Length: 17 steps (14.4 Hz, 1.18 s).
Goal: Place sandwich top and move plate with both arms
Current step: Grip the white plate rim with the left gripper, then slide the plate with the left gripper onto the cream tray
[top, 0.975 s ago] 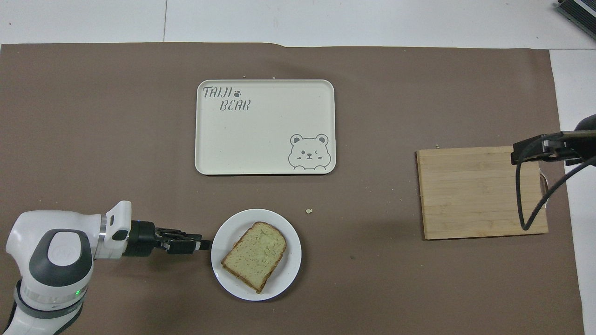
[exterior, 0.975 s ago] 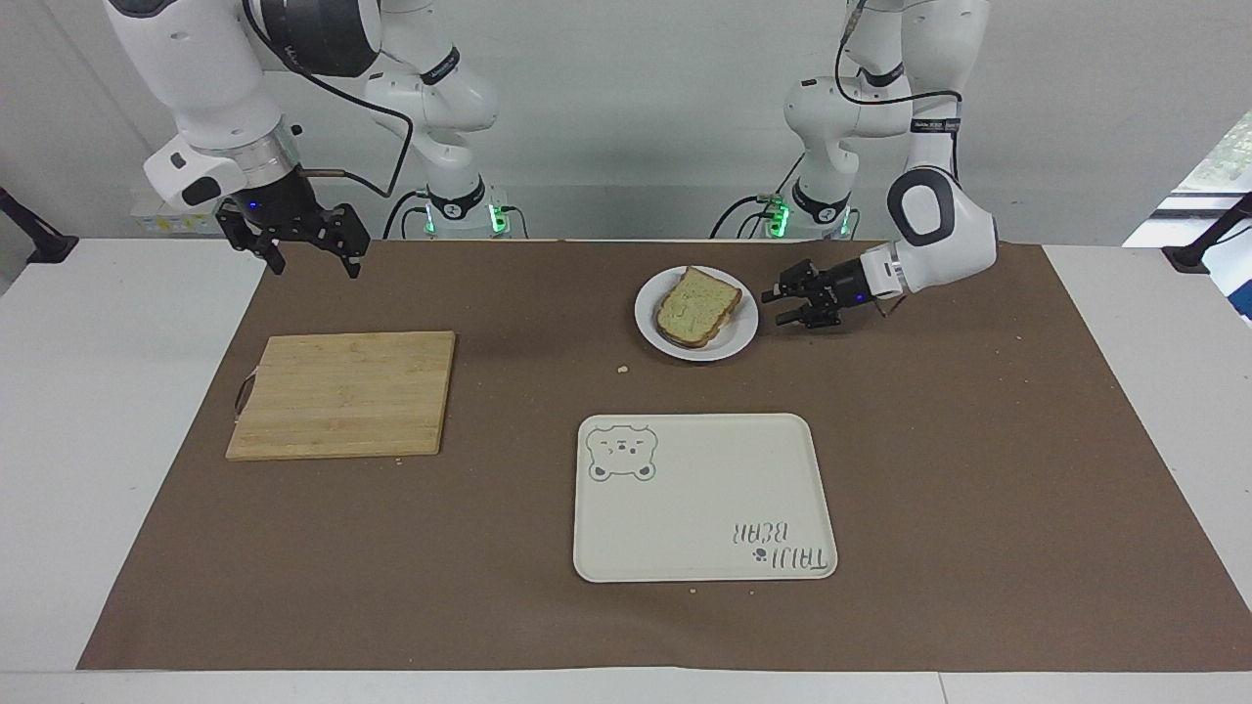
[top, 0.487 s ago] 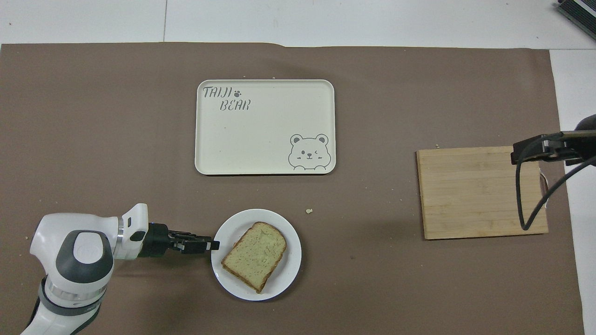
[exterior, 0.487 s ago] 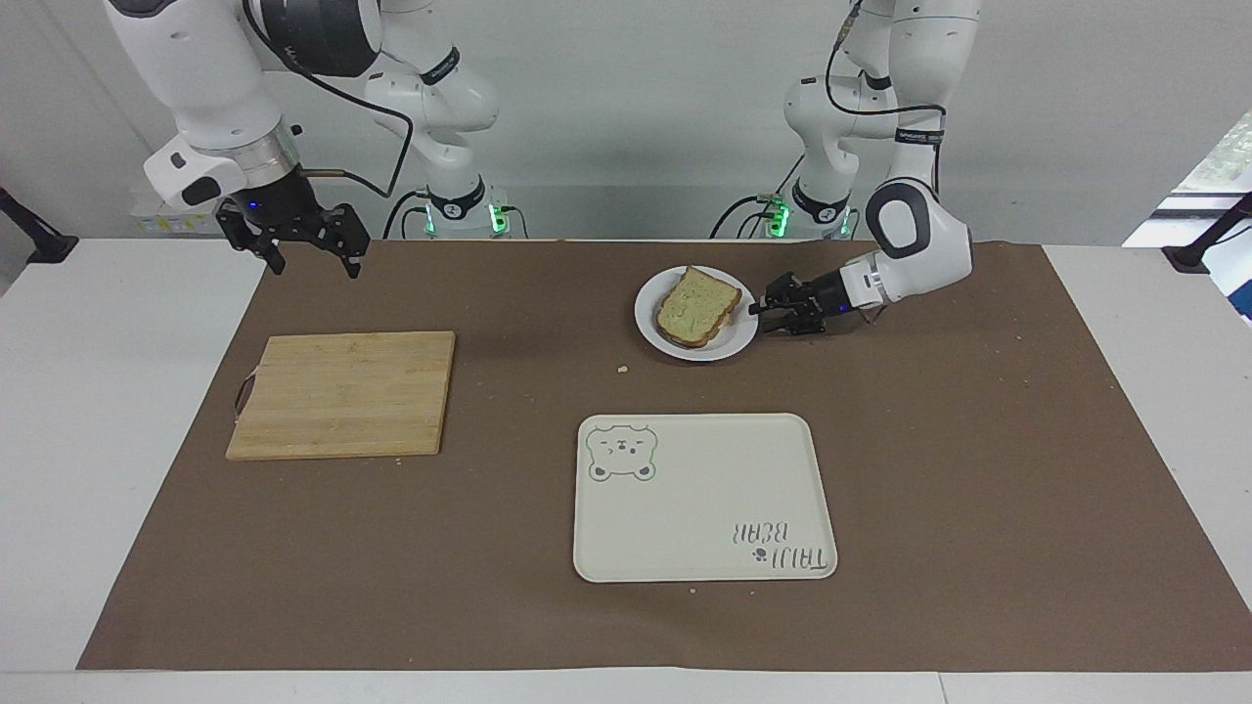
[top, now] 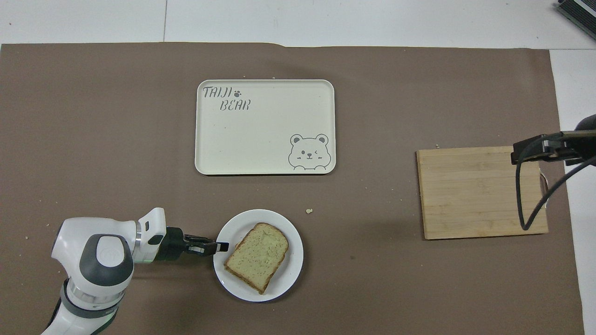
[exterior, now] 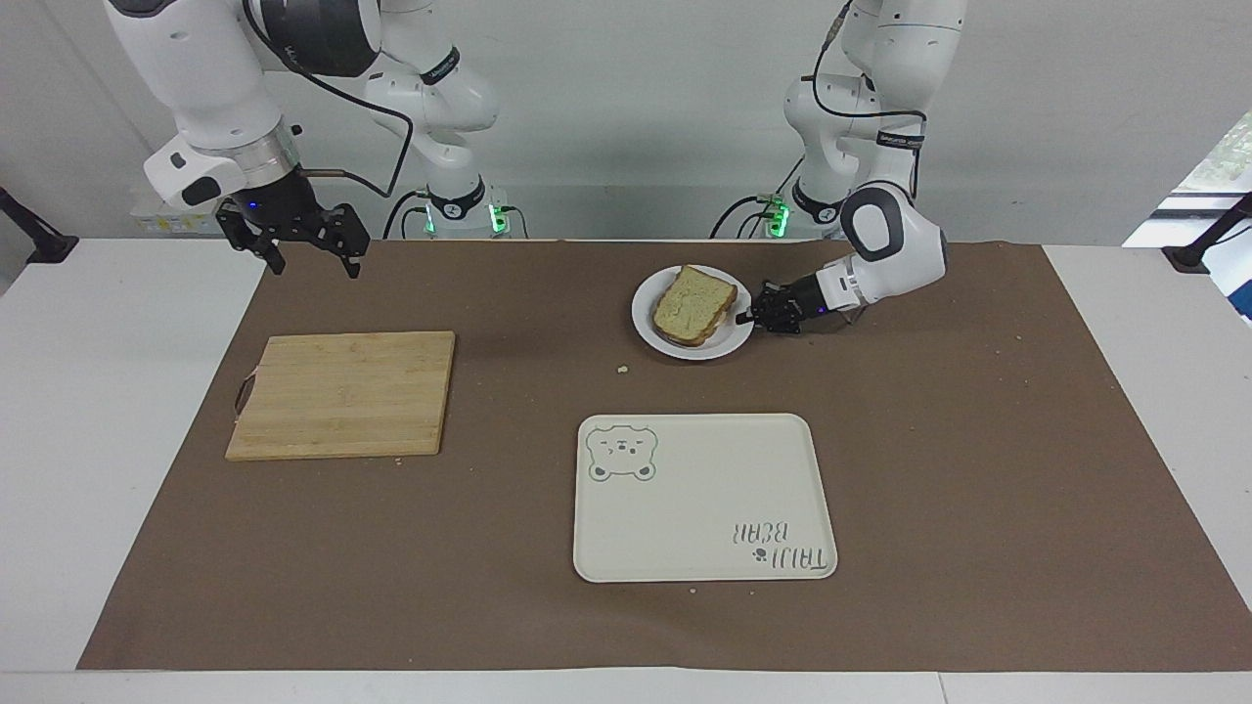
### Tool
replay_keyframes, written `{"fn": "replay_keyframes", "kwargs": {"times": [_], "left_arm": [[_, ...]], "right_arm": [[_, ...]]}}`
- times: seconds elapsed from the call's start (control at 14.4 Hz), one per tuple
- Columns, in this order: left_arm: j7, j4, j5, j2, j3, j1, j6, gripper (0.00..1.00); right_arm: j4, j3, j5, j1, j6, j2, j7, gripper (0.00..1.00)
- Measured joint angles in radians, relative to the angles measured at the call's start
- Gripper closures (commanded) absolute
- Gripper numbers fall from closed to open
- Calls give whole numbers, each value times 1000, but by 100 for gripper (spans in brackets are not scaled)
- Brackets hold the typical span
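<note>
The sandwich top (exterior: 694, 304), a pale greenish-yellow slice with a brown crust, lies on the small white plate (exterior: 725, 344), with a darker layer showing under its edge. The plate stands on the brown mat near the robots, toward the left arm's end. My left gripper (exterior: 751, 315) lies low and slanted downward, its fingers shut on the plate's rim at the left arm's side. In the overhead view the left gripper (top: 222, 246) overlaps the rim of the plate (top: 289, 270), beside the slice (top: 257, 257). My right gripper (exterior: 308, 244) waits open and empty, raised above the mat's edge.
A wooden cutting board (exterior: 342, 394) lies toward the right arm's end and also shows in the overhead view (top: 482, 192). A cream bear-print tray (exterior: 704, 499) lies farther from the robots than the plate. A crumb (exterior: 621, 369) lies beside the plate.
My left gripper moved down and in from beside the plate to its rim and closed on it. The plate shifted slightly toward the right arm's end. The right arm has not moved.
</note>
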Motion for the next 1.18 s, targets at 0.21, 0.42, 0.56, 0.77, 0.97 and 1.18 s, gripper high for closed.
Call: {"fn": "replay_keyframes", "kwargs": {"times": [0.21,0.42,0.56,0.77,0.97,1.18], "left_arm": [[0,0,-1,-4,1,0,-4,100],[0,0,-3,-4,8,1,-22,100],[0,0,-6,-4,10,13,-52,100],[0,3,-7,-1,10,59,-109,100],[2,38,-23,-1,11,125,-198,100],[2,112,-61,13,14,180,-259,100]], "right_arm": [[0,0,0,0,0,0,0,0],[0,0,0,0,0,0,0,0],[0,0,0,0,0,0,0,0],[0,0,0,0,0,0,0,0],[0,0,0,0,0,0,0,0],[0,0,0,0,0,0,0,0]]}}
